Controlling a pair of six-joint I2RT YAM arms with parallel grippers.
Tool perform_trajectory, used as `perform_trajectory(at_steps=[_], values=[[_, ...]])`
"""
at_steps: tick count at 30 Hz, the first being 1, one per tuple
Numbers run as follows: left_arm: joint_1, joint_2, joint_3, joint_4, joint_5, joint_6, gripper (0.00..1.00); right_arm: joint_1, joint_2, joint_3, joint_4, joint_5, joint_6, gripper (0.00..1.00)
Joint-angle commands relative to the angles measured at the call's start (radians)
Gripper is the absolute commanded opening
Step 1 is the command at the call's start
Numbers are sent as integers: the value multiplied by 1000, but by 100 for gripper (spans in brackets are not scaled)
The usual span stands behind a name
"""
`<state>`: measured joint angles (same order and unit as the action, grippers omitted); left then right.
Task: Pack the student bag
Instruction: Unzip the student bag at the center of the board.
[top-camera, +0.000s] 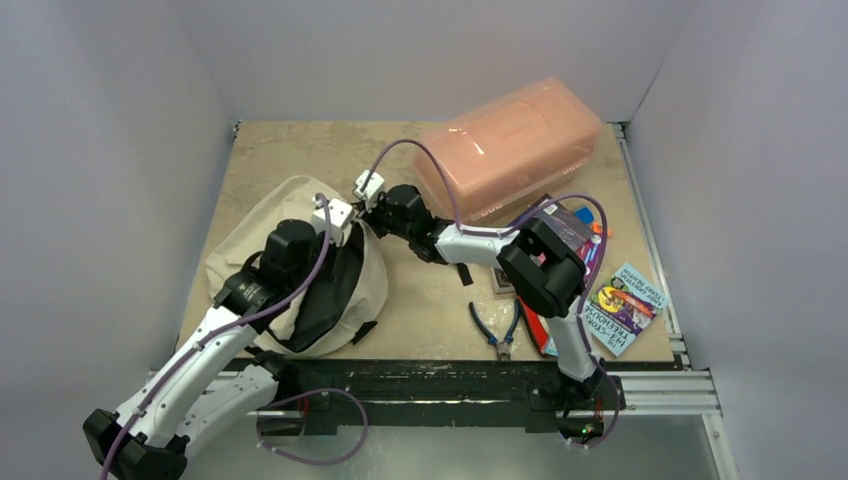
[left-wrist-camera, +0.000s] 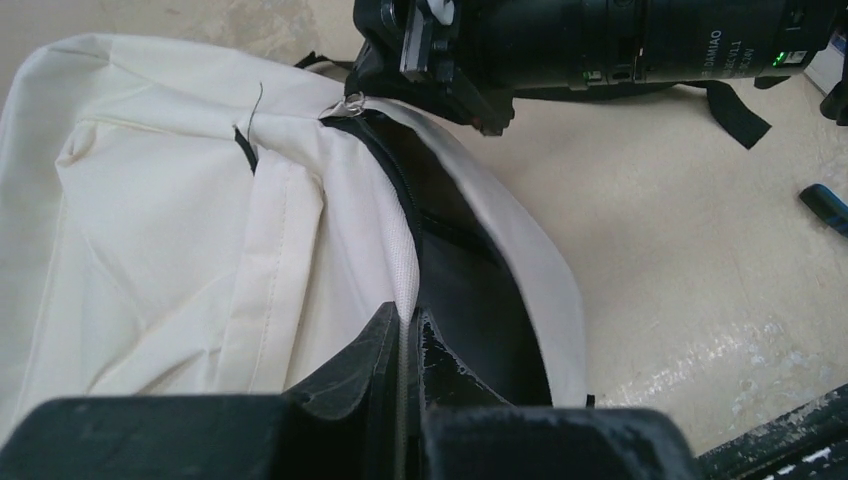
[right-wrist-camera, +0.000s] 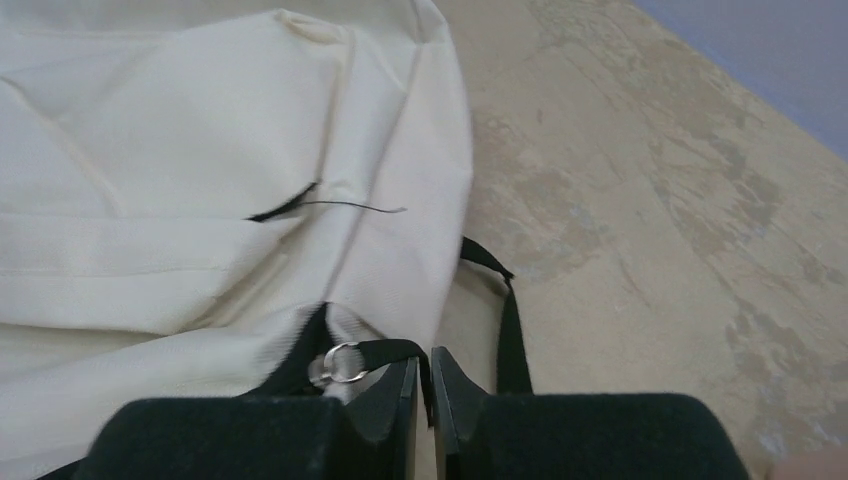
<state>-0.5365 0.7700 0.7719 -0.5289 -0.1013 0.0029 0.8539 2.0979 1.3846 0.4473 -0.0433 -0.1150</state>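
Lying on the left part of the bench (top-camera: 430, 310), the student bag (top-camera: 255, 235) is a soft cream backpack with its black-lined mouth gaping towards the middle; both arms reach over it. The left fingers (left-wrist-camera: 360, 370) are clenched on the pale edge of the bag's opening, a thin fold of cream fabric pinched upright between them, with the dark interior just to the right of the grip. The right fingers (right-wrist-camera: 385, 400) are pressed almost together at the top end of the zip, where the black zip pull (right-wrist-camera: 385, 350) runs into the slim gap between them; its small metal ring (right-wrist-camera: 343, 362) sits just beside the left fingertip. A black strap (right-wrist-camera: 512, 320) trails from under the bag onto the bench surface. Behind the right arm stands a translucent pink plastic box (top-camera: 510, 145). Blue-handled pliers (top-camera: 497, 330) lie near the front edge, and a colourful booklet (top-camera: 625, 300) rests at the right.
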Motion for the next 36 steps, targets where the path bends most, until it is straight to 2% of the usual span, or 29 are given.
perform_trajectory(at_steps=[1,5,9,12,16,19,23,28,30,33,36], values=[[-8,75,119,-52,-83,-133,0,-80,2,11,-85,163,22,23],[-7,148,146,-33,-113,-211,0,-79,-83,-23,-154,142,52,47],[-5,213,213,-42,-133,-243,0,-85,-179,-118,-215,129,123,62],[-1,278,266,-82,-176,-247,0,-84,-250,-198,-232,93,176,69],[23,324,301,-106,-197,-293,0,-85,-325,-267,-244,-38,294,70],[69,361,342,-132,-193,-369,0,-86,-391,-345,-183,-113,421,70],[161,444,429,-195,-62,-476,0,-92,-536,-552,25,-41,605,71],[175,489,455,-186,55,-467,0,-149,-719,-729,74,38,682,74],[175,506,479,-200,93,-432,0,-176,-758,-761,95,-53,656,79],[175,540,528,-254,142,-371,0,-180,-720,-711,111,-217,604,78],[175,552,538,-281,176,-329,0,-178,-634,-667,253,-380,701,78]])
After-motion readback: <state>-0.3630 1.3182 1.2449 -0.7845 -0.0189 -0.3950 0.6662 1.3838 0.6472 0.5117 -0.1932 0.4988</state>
